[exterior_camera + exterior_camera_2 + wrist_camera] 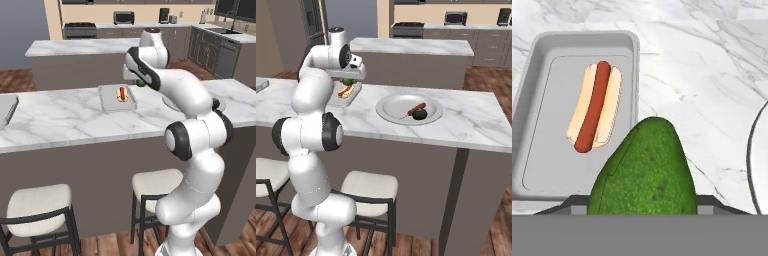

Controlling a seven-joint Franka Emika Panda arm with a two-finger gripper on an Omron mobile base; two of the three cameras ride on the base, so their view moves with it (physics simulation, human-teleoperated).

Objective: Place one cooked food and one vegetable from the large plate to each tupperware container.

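Observation:
My gripper (642, 204) is shut on a green avocado (644, 170), held above the marble counter just beside a tupperware container (552, 165). A hot dog (594, 107) in a bun lies in that container. From the right base view the avocado (347, 81) hangs under the gripper (351, 75), over the container's (354, 93) far edge. The large plate (391, 112) sits to the right with a sausage on a stick (417, 107) and a dark green vegetable (419, 114). A second tupperware container (6, 107) rests at the counter's far left.
Two stools (37, 207) (155, 185) stand under the counter's front edge. Another island (75, 50) lies behind, with kitchen cabinets and a stove along the back wall. The plate's rim (754, 165) curves in at the right of the hand view.

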